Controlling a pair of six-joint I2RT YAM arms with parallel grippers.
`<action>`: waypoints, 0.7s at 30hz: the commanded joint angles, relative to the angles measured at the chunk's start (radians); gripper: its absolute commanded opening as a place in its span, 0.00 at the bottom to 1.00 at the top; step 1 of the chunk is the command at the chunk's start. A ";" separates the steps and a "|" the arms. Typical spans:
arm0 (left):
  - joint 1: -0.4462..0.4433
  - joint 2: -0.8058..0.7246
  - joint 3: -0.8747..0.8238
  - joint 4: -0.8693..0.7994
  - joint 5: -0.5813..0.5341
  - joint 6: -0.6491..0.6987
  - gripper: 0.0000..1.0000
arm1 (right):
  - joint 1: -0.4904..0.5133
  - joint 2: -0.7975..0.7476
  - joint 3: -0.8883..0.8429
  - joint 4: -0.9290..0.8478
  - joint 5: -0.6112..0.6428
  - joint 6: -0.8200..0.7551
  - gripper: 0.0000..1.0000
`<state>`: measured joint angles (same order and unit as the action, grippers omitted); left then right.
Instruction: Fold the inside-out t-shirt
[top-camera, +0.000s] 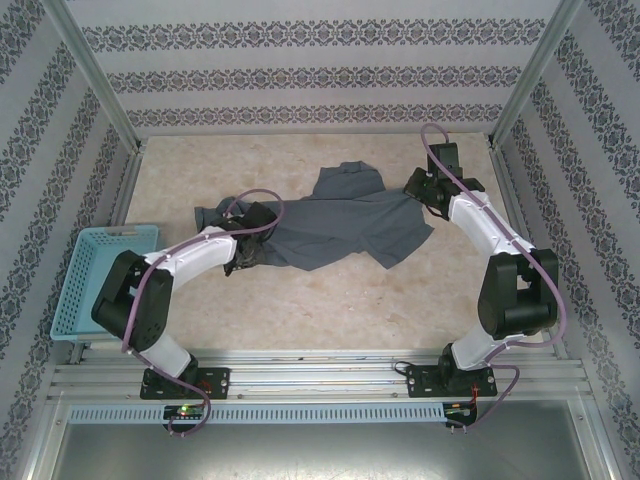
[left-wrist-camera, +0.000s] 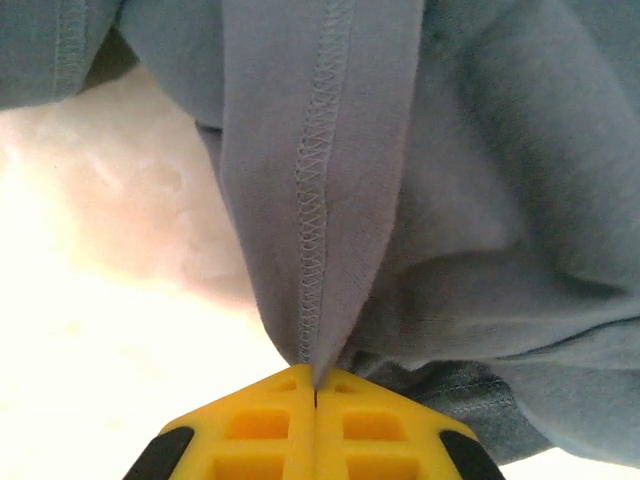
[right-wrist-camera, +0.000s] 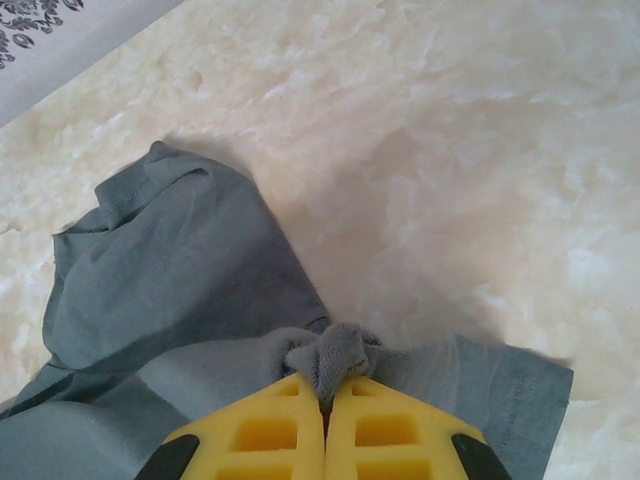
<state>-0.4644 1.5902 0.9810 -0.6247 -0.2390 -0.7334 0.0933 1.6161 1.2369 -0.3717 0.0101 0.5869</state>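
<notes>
The dark slate-grey t-shirt (top-camera: 345, 222) lies rumpled across the middle of the table, a sleeve sticking out at its far side. My left gripper (top-camera: 250, 248) is shut on the shirt's lower left edge. In the left wrist view its yellow fingers (left-wrist-camera: 262, 428) pinch a fold of the t-shirt (left-wrist-camera: 480, 180) that carries an overlock seam. My right gripper (top-camera: 418, 192) is shut on the shirt's right edge. In the right wrist view the right gripper (right-wrist-camera: 325, 400) holds a bunched knot of cloth from the t-shirt (right-wrist-camera: 170, 270).
A light-blue mesh basket (top-camera: 100, 275) stands at the table's left edge, close to the left arm's elbow. Patterned walls and metal posts close in the table on three sides. Bare marbled tabletop (top-camera: 360, 300) lies between the shirt and the arm bases.
</notes>
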 joint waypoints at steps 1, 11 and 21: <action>0.022 -0.090 -0.044 0.060 0.006 0.045 0.00 | -0.007 0.015 0.049 -0.033 0.023 -0.016 0.00; 0.149 -0.403 -0.104 0.068 0.043 0.108 0.00 | 0.006 0.275 0.340 -0.165 -0.033 -0.097 0.27; 0.222 -0.403 -0.133 0.094 0.095 0.117 0.00 | -0.100 0.063 -0.006 -0.142 0.004 -0.087 0.58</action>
<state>-0.2649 1.1839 0.8566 -0.5579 -0.1593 -0.6350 0.0124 1.7119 1.3006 -0.4919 -0.0154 0.4938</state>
